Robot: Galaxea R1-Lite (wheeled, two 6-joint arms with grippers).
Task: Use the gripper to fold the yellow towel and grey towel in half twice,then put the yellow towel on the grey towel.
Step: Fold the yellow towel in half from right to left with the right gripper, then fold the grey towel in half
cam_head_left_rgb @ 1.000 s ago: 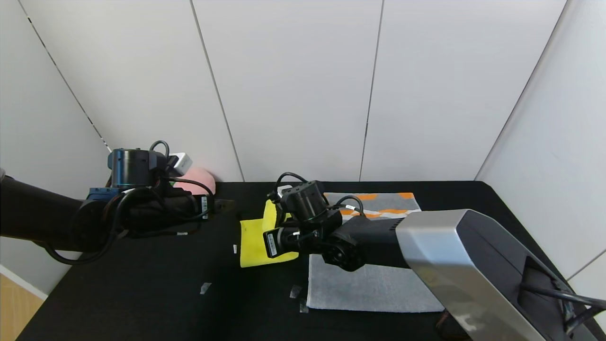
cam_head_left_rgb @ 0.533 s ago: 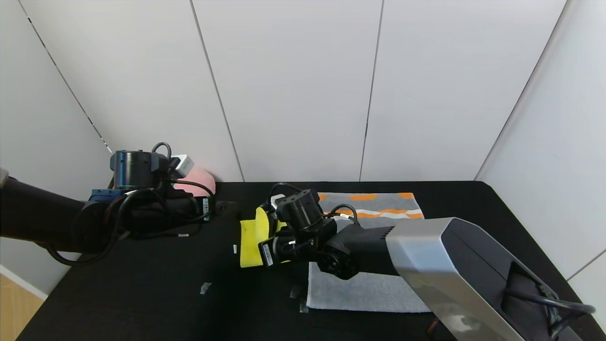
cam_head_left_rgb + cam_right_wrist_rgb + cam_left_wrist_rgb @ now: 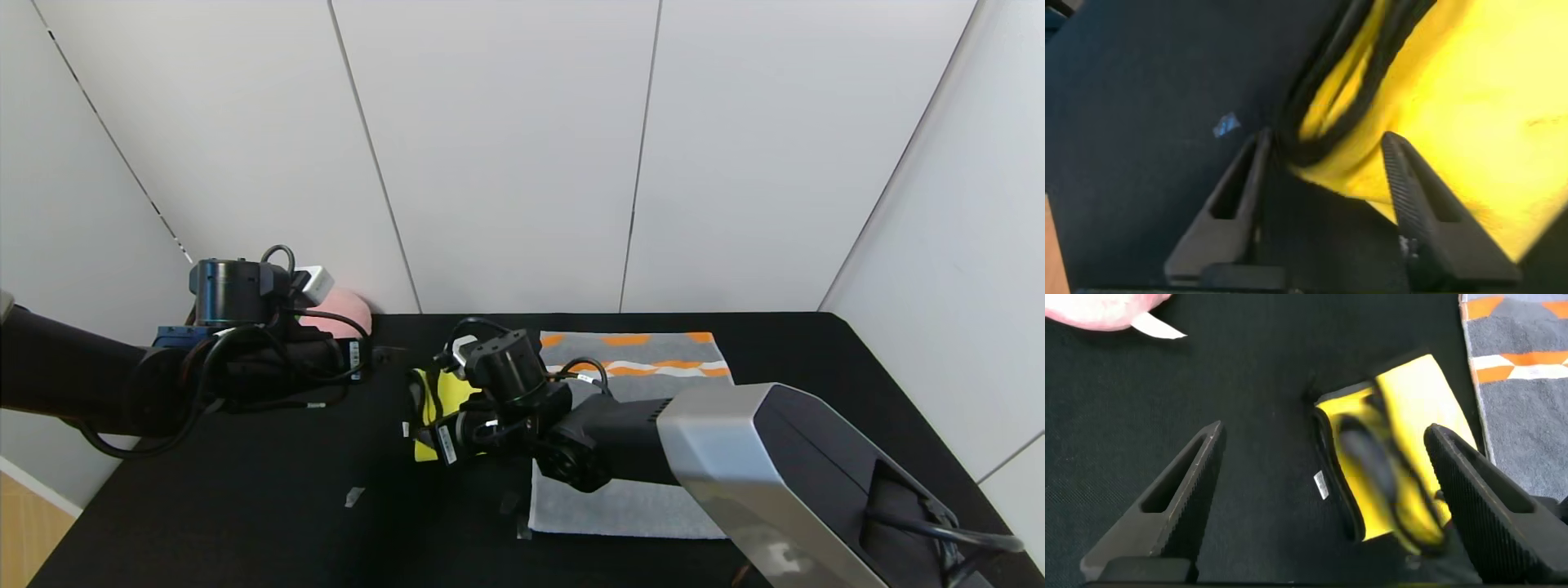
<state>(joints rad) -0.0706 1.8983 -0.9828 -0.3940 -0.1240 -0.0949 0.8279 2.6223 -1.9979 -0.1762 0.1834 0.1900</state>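
The yellow towel [image 3: 449, 388] lies folded on the black table, left of the grey towel [image 3: 620, 498], which lies flat with orange and white bands at its far end. My right gripper [image 3: 423, 404] hangs over the yellow towel's left edge. In the right wrist view its fingers stand apart [image 3: 1324, 139] around the towel's stacked dark-trimmed edges [image 3: 1429, 90]. My left gripper [image 3: 392, 353] is open and empty, held above the table left of the yellow towel. Its wrist view [image 3: 1323, 433] shows the yellow towel [image 3: 1413, 400] and the grey towel [image 3: 1527, 376].
A pink object [image 3: 343, 310] sits at the back left by the wall and also shows in the left wrist view [image 3: 1102, 306]. Small tape marks [image 3: 353, 496] dot the black table [image 3: 245, 523]. White walls close in the back and the sides.
My right gripper has moved left, carrying the yellow towel's raised flap over onto its left part. The towel now looks narrower. The left arm has stayed still.
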